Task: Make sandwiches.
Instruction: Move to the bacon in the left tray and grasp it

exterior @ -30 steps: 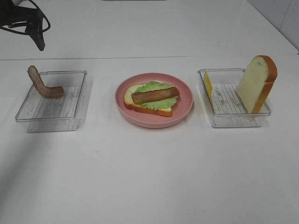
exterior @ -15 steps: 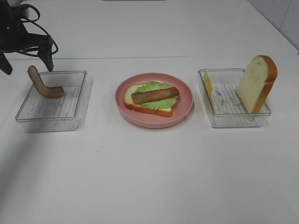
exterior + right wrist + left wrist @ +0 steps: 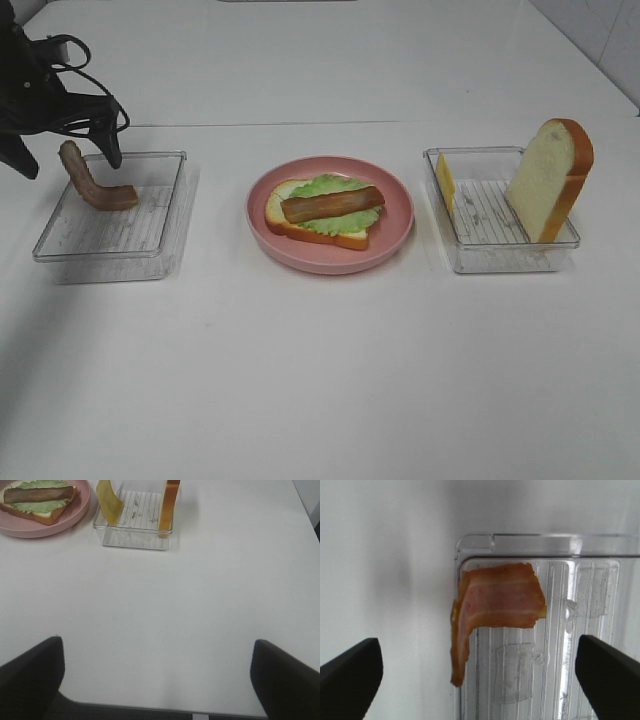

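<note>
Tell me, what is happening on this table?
A two-armed robot is assembling toy food. Its open left gripper hangs over a bent brown-pink bacon strip leaning on the rim of the left clear plastic tray. The round pink plate holds the unfinished sandwich: bread slice, green lettuce, one bacon strip. Yellow cheese and a second bread slice wait in the right tray. The right gripper is open and empty.

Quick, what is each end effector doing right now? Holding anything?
Left end effector: open, holding nothing, hovers over the bacon strip.
Right end effector: open, holding nothing.
</note>
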